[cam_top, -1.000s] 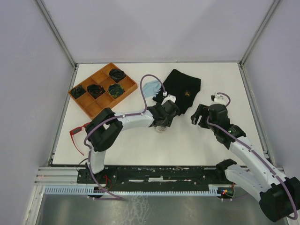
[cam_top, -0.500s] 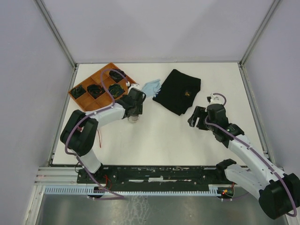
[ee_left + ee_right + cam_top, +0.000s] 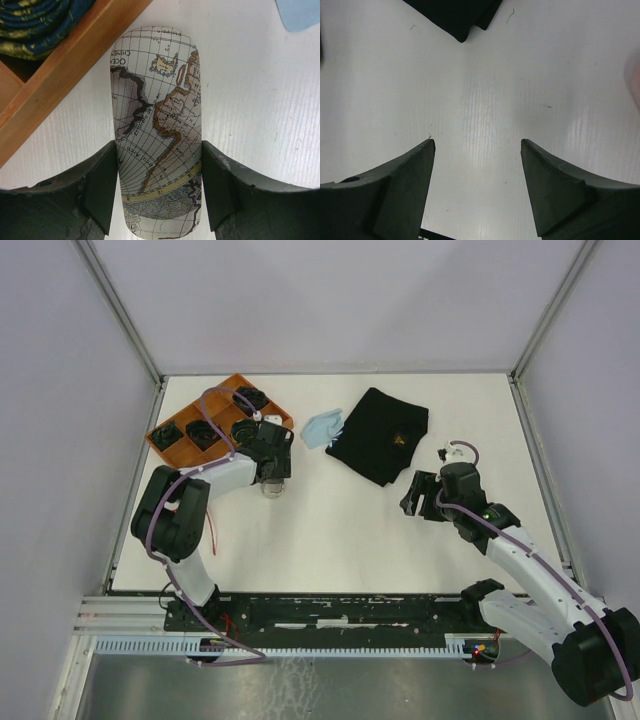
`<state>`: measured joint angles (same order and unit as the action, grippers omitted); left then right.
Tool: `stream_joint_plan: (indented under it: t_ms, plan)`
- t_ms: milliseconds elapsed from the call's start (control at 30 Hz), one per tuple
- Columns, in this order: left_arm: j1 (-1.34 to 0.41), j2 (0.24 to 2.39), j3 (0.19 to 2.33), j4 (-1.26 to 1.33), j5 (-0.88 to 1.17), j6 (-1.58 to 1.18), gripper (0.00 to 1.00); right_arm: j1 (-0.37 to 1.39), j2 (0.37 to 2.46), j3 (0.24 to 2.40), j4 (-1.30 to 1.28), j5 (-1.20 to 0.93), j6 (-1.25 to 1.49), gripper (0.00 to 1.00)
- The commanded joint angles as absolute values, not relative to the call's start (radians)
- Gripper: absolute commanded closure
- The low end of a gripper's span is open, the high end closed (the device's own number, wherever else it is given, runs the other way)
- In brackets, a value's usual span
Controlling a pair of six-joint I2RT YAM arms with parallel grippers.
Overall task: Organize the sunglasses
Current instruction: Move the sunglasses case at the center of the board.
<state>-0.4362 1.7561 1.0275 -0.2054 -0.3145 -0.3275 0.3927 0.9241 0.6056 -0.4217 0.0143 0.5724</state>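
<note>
My left gripper (image 3: 160,190) is shut on the grey map-patterned glasses case (image 3: 155,100), which lies on the white table right beside the wooden tray (image 3: 75,65). In the top view the left gripper (image 3: 270,483) is at the tray's near right edge. My right gripper (image 3: 477,145) is open and empty over bare table; in the top view the right gripper (image 3: 418,495) is just below the black cloth (image 3: 382,435). A thin red sliver (image 3: 210,536) shows beside the left arm; I cannot tell whether it is the red sunglasses. The brown-tinted sunglasses are out of view.
The wooden tray (image 3: 215,390) at the back left holds dark rolled items in several compartments. A light blue cloth (image 3: 322,427) lies between tray and black cloth. A blurred pink edge (image 3: 635,80) shows at the right of the right wrist view.
My left gripper has carried the patterned case leftward from the table's middle to beside the tray. My right gripper has drifted slightly nearer and to the left.
</note>
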Motion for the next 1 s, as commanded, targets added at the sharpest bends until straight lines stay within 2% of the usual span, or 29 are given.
stream_joint_plan:
  t_ms: [0,67,233,433,700,800,967]
  plan:
    - [-0.421,1.771,1.059,-0.130,-0.265,-0.262,0.51,0.396,0.902,0.655,-0.419,0.006,0.556,0.22]
    - [-0.418,1.779,1.061,-0.131,-0.258,-0.260,0.45,0.394,0.898,0.654,-0.420,0.011,0.555,0.22]
    - [-0.416,1.762,1.057,-0.121,-0.238,-0.280,0.22,0.395,0.877,0.651,-0.417,0.053,0.553,0.20]
    - [-0.416,1.657,1.053,-0.133,-0.236,-0.309,0.07,0.395,0.855,0.693,-0.460,0.125,0.529,0.19]
    - [-0.419,1.482,1.017,-0.151,-0.241,-0.374,0.02,0.395,0.859,0.732,-0.518,0.335,0.547,0.17]
    - [-0.431,1.405,0.980,-0.155,-0.217,-0.410,0.02,0.394,0.911,0.765,-0.565,0.439,0.548,0.10]
    - [-0.456,1.298,0.944,-0.211,-0.158,-0.437,0.02,0.379,1.051,0.824,-0.611,0.531,0.499,0.06]
